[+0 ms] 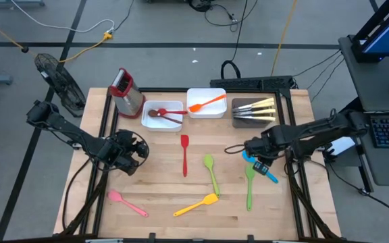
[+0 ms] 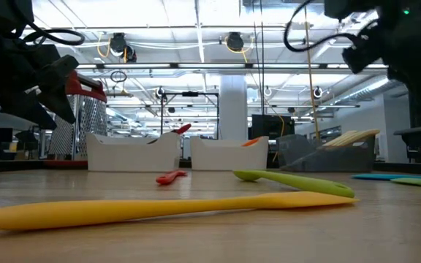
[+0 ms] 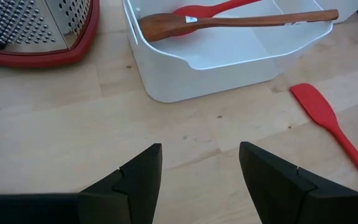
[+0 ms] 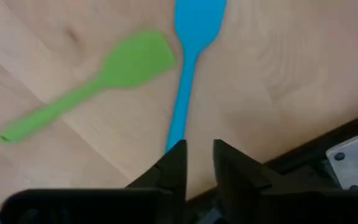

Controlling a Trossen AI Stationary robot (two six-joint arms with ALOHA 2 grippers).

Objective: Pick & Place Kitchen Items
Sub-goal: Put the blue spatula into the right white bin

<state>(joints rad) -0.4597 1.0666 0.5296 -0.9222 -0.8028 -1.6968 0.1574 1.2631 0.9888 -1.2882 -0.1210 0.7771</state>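
Observation:
Loose utensils lie flat on the wooden table: a red spatula (image 1: 184, 154), a green spoon (image 1: 211, 172), a green spatula (image 1: 250, 185), a blue spatula (image 1: 267, 170), a yellow spatula (image 1: 196, 204) and a pink one (image 1: 128, 202). My right gripper (image 4: 199, 158) hangs above the blue spatula's handle (image 4: 180, 118), pointing down. Its fingers stand slightly apart with nothing between them, well clear of the table in the low view (image 2: 375, 44). My left gripper (image 3: 199, 168) is open over bare wood near the white tray (image 3: 229, 65), which holds a brown spoon (image 3: 229, 22) and a red spoon.
A second white tray (image 1: 206, 106) holds an orange spatula (image 1: 206, 102). A dark tray (image 1: 254, 116) with pale-handled knives stands at the far right. A red-topped metal grater (image 1: 125, 91) stands at the far left. Bare wood lies along the near edge.

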